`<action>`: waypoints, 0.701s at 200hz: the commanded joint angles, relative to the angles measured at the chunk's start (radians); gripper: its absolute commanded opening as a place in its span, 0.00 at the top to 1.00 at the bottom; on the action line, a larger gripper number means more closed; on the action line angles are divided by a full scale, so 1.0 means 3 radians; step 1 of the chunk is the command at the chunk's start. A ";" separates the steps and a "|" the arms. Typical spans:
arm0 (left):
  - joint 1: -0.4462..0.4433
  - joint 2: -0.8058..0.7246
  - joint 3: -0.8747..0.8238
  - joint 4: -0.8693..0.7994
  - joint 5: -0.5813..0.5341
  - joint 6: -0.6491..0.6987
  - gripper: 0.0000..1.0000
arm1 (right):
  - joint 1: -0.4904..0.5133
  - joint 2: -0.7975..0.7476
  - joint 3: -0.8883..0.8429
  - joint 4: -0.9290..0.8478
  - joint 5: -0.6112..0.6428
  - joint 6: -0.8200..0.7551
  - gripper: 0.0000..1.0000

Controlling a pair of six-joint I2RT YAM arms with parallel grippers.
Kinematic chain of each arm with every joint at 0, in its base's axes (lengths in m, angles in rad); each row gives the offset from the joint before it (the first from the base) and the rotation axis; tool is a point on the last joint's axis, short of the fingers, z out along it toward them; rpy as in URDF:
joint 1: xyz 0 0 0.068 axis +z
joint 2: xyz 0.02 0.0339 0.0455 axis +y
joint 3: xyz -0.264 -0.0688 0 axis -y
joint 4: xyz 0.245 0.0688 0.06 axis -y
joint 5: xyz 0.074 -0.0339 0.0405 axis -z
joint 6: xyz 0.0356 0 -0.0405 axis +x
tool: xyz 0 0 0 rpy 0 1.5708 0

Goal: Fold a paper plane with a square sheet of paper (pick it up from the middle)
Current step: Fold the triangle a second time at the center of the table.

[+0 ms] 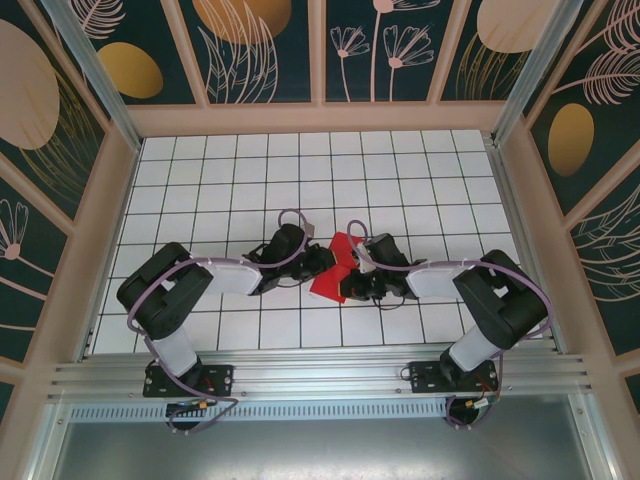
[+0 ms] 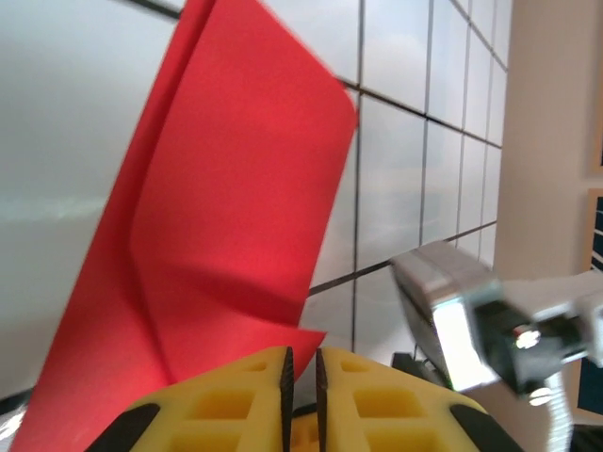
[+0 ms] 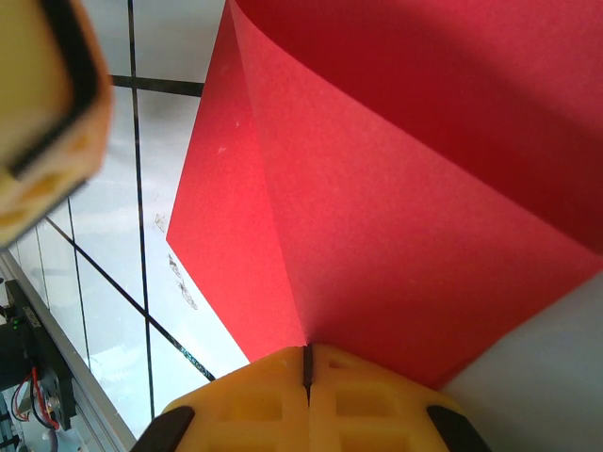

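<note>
The right claw [image 3: 306, 363] is clenched: its two yellow fingers meet in a thin seam, and a crease of the thin bright red paper sheet [image 3: 377, 217] runs straight down into that seam, so it pinches the paper there. From that grip the red paper sheet fans upward in two slanted panels, one on each side of the crease.

The left claw [image 2: 301, 365] has its yellow fingers nearly together, with only a narrow dark slit between them. A folded corner of the red paper sheet [image 2: 226, 188] comes down to the fingertips [image 2: 268, 363]. I cannot tell whether they nip it or just touch it.

From above, the right claw [image 1: 356, 272] and the left claw [image 1: 320, 260] face each other at the middle of the white gridded desk [image 1: 250, 180]. The red paper sheet [image 1: 328, 283] sits between them as a creased, partly raised wedge, its lower edge down towards the tiles.

Further out, the two black and white arms bend back to their bases at the near edge of the desk. Dark green wall panels with pale leaf patterns [image 1: 260, 50] enclose the desk on three sides.
</note>
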 commanded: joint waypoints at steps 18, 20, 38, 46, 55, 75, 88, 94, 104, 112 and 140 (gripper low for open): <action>-0.0069 0.0119 -0.0067 0.0266 0.0227 -0.0114 0.85 | -0.0002 0.0028 -0.0106 -0.0260 0.0130 0.0011 0.95; -0.0072 0.0131 -0.0063 0.0270 0.0235 -0.0120 0.85 | -0.0002 0.0025 -0.0109 -0.0256 0.0131 0.0013 0.95; -0.0096 0.0222 -0.0049 0.0291 0.0248 -0.0138 0.85 | -0.0003 0.0017 -0.0109 -0.0260 0.0139 0.0017 0.95; -0.0098 0.0248 -0.0048 0.0286 0.0248 -0.0150 0.85 | -0.0003 0.0016 -0.0106 -0.0269 0.0146 0.0016 0.95; -0.0105 0.0274 -0.0043 0.0266 0.0240 -0.0156 0.85 | -0.0002 0.0015 -0.0102 -0.0273 0.0150 0.0016 0.95; -0.0113 0.0318 -0.0029 0.0207 0.0247 -0.0146 0.85 | -0.0003 0.0015 -0.0091 -0.0279 0.0151 0.0016 0.95; -0.0121 0.0343 -0.0011 0.0193 0.0266 -0.0137 0.85 | -0.0004 0.0021 -0.0076 -0.0296 0.0160 0.0010 0.95; -0.0121 0.0354 0.0001 0.0164 0.0266 -0.0128 0.85 | -0.0005 0.0026 -0.0070 -0.0312 0.0167 0.0006 0.95; -0.0123 0.0371 0.0040 0.0069 0.0222 -0.0089 0.84 | -0.0005 0.0023 -0.0065 -0.0314 0.0167 0.0005 0.95; -0.0126 0.0387 0.0079 -0.0027 0.0177 -0.0056 0.84 | -0.0004 0.0022 -0.0065 -0.0324 0.0172 0.0001 0.95; -0.0126 0.0441 0.0247 -0.0359 -0.0041 0.0033 0.83 | -0.0002 0.0010 -0.0067 -0.0383 0.0185 -0.0025 0.95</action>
